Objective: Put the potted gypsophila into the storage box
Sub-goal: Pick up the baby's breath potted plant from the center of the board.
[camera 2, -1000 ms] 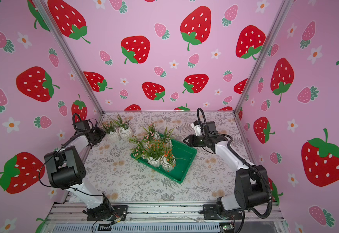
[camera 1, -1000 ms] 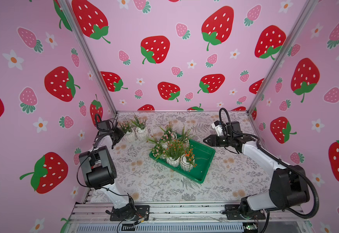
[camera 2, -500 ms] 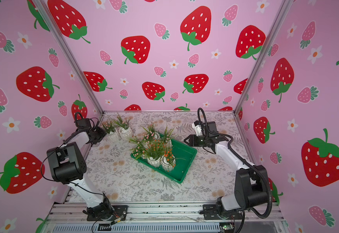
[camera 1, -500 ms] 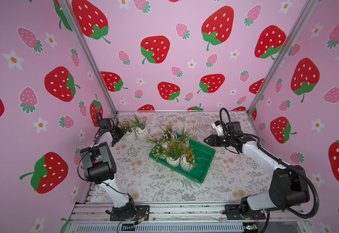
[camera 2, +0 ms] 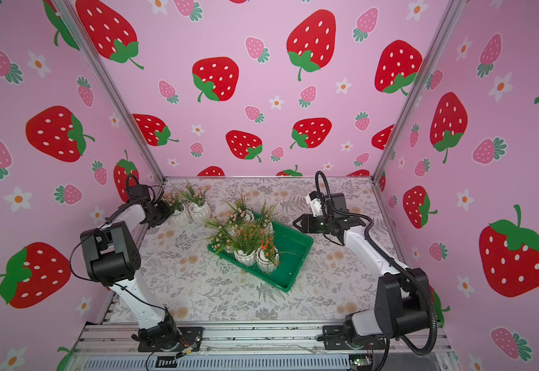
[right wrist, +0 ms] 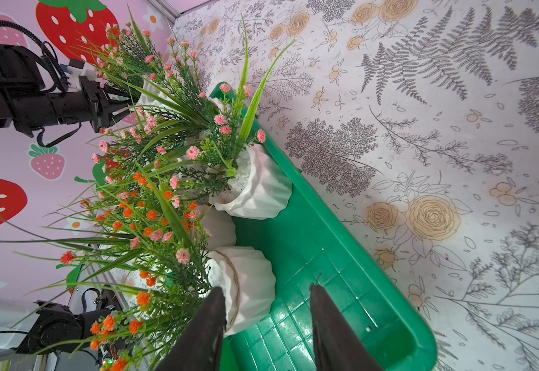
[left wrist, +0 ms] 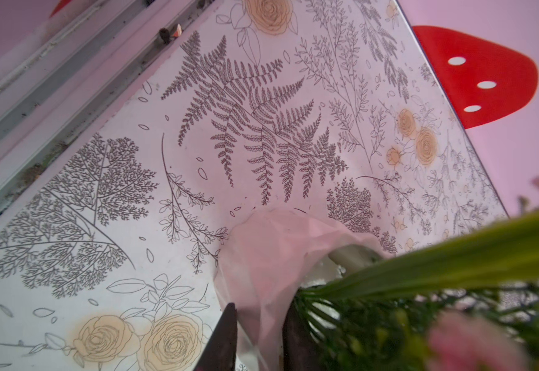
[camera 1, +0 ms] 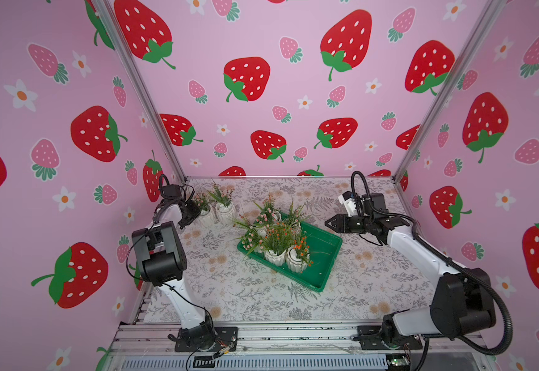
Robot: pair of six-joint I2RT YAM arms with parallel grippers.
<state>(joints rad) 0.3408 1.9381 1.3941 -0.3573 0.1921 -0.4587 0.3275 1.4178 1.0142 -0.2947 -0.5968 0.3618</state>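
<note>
Left pincer (camera 1: 198,212) reached two loose pots (camera 1: 206,216) — grip unclear; right pincer (camera 1: 328,223) apart — box (camera 1: 324,253) holds five.

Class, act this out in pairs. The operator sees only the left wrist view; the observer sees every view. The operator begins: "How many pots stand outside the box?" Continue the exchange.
Observer: Two, on the table: the pot at the left gripper and a second pot beside it.
Operator: Where is the right gripper?
Observer: The right gripper hangs open by the end of the box nearer its own arm, holding nothing.
Operator: Any room inside?
Observer: Yes. The boxed pots crowd the end nearer the left arm; the green floor beyond is bare.
</note>
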